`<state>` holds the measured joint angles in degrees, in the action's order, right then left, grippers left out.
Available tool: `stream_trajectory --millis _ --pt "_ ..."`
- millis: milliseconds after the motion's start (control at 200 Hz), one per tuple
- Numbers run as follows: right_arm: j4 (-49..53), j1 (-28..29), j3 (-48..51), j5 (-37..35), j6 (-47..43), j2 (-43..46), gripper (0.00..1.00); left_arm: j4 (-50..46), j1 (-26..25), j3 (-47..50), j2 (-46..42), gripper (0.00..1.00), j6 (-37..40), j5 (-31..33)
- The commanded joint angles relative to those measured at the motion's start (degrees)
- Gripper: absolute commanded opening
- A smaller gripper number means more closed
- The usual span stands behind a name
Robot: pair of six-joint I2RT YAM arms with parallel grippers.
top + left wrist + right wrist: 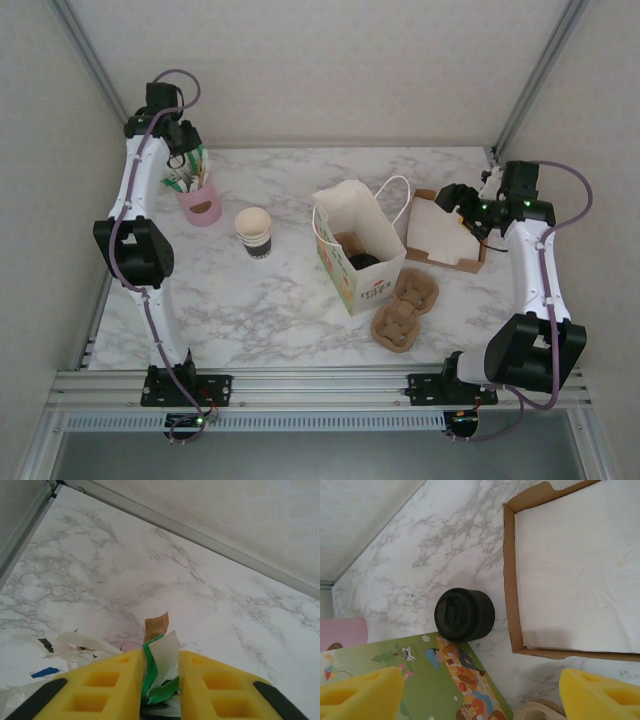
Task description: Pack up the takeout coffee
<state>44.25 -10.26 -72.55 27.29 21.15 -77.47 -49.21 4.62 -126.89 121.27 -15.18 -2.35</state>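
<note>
Yellow fingers (110, 680) of my left hand (160, 667) up close: nearly together, clenched on a green-and-white packet (162, 652) standing in the pink cup (203, 208) at the far left of the table (300, 180). Can't make out anything else in that grip.

Coffee (360, 260): I read the dark round top down inside the bag (350, 285) as its lid. The wall is hidden, so that's a judgement. If right, it stands upright, axis vertical, packed, mid-table.

Key relation: from my left hand the bag lies to the right and nearer the bases, well apart, with a lidless cup (253, 232) standing between. Bag mouth faces up, so anything going in has to come from above.

Right hand (480, 700) is the nearer one: just right of the bag, at the edge of the box (570, 565), fingers spread wide, holding and touching nothing. Black cylinder (465, 614) sits on the table below it, between bag and box, just beside the bag. Can't tell if they touch.
</note>
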Motion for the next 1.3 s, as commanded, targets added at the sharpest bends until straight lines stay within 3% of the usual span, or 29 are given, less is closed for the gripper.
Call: stream_trajectory --millis 0,591,886,1172,1292 --pt "-0.4 0.1 -0.9 1.4 -0.8 -0.2 0.82 -1.3 0.3 -2.8 1.3 0.23 0.9 -0.7" --pt "-0.2 0.2 -1.4 2.4 -0.7 -0.1 0.82 -1.9 0.0 -3.1 -2.9 0.0 0.6 0.8" --pt "1.8 3.0 -2.8 0.9 0.2 3.3 0.86 1.8 -1.5 0.9 -13.5 0.0 0.2 0.4" --pt "5.7 3.3 -4.7 -1.6 1.5 10.1 0.89 6.7 -1.8 7.9 -25.7 0.0 -0.7 -4.1" --pt "7.3 3.4 -4.6 -1.9 1.7 12.9 0.9 6.6 -1.7 8.8 -28.5 0.0 0.2 -2.6"
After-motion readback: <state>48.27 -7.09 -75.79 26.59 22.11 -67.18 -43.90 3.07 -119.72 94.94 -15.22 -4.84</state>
